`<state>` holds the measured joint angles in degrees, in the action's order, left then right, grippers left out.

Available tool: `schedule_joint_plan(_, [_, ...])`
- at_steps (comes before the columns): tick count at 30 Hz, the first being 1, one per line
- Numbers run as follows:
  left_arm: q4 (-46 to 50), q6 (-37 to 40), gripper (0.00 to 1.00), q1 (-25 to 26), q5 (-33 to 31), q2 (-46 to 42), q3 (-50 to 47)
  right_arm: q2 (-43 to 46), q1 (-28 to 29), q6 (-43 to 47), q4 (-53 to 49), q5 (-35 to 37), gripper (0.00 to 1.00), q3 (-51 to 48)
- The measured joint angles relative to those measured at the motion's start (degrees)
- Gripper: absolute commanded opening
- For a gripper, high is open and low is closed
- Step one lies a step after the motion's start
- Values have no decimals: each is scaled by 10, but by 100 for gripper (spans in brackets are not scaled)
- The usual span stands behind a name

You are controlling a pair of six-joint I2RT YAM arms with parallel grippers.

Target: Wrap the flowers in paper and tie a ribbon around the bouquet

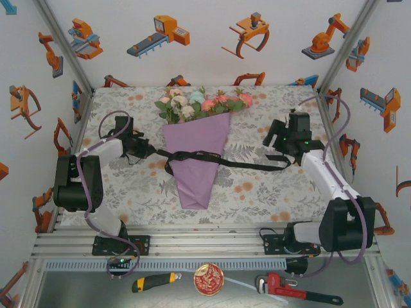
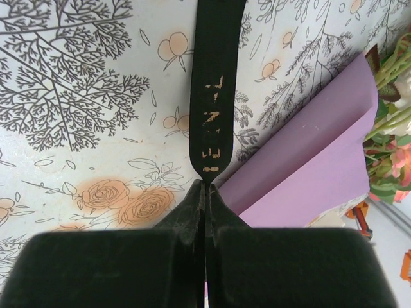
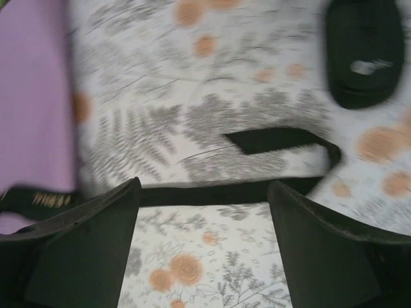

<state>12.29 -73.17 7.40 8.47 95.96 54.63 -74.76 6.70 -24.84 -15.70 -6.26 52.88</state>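
**Desk:** What does the overhead shot show of the machines themselves?

**Photographer:** The left arm (image 1: 87, 176) and right arm (image 1: 327, 176) are built alike: white link shells between bulky black joint housings, on black base blocks.

**Desk:** Wiring?

**Photographer:** A purple cable (image 1: 106, 125) loops along each arm from the black wrist section towards the base. Small green lights (image 1: 307, 142) glow on the right wrist housing.

**Desk:** And close up?

**Photographer:** The left gripper (image 2: 205, 186) has matte black fingers that taper to thin wedges, the surface grainy and slightly scuffed. The right gripper (image 3: 204, 192) has the same black fingers, broad and slanted with smooth, lighter-worn edges.
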Motion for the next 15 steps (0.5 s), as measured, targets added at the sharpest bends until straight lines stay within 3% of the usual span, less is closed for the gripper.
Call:
schedule_joint_plan(6, [0, 12, 0, 1, 5, 0, 0, -79, 111, 216, 46, -187, 70, 26])
schedule_joint_plan(10, [2, 21, 0, 1, 6, 0, 0, -155, 167, 342, 37, -229, 72, 54])
schedule_joint_plan(15, [7, 31, 0, 1, 6, 0, 0, -231, 182, 415, 16, -227, 72, 92])
